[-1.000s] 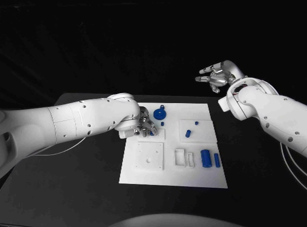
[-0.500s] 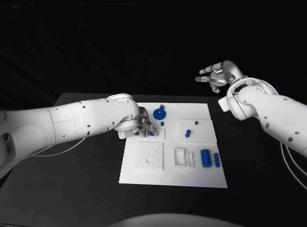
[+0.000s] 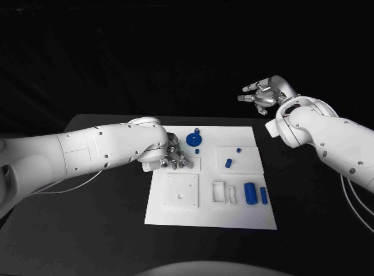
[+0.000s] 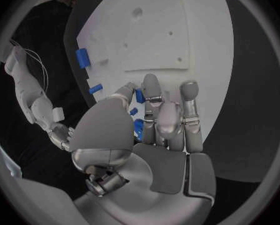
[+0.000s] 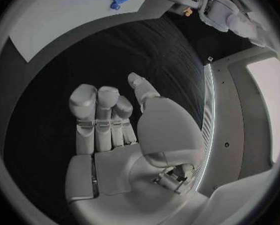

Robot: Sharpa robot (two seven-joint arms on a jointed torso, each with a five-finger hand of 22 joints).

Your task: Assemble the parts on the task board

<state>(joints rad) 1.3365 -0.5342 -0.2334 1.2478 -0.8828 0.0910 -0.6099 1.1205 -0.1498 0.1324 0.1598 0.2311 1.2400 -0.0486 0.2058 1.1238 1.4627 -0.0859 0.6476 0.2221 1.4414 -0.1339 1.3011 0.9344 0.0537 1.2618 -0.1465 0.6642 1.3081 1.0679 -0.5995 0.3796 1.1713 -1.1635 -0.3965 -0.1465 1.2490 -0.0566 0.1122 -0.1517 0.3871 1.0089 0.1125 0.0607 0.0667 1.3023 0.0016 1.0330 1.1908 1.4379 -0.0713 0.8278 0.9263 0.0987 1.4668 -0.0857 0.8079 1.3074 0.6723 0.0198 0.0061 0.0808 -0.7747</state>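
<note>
The white task board [image 3: 212, 210] lies in the middle of the black table. My left hand [image 3: 172, 156] reaches down onto its far left part, fingertips at a raised oblong plate [image 3: 187, 164]. In the left wrist view a small blue piece [image 4: 140, 95] shows between the thumb and a finger of my left hand [image 4: 159, 120]; I cannot tell whether it is pinched. A round blue part [image 3: 194, 138] stands just beyond that hand. My right hand [image 3: 262, 95] hangs high past the table's far right edge, fingers spread, with nothing in it [image 5: 114, 120].
More blue parts are on the board: a peg [image 3: 228, 162], a small pin [image 3: 237, 149], a cylinder [image 3: 250, 192] and a bar [image 3: 264, 195] at the near right. A square plate with holes [image 3: 181, 191] sits at the near left.
My left arm has barely moved. The right hand has barely moved.
</note>
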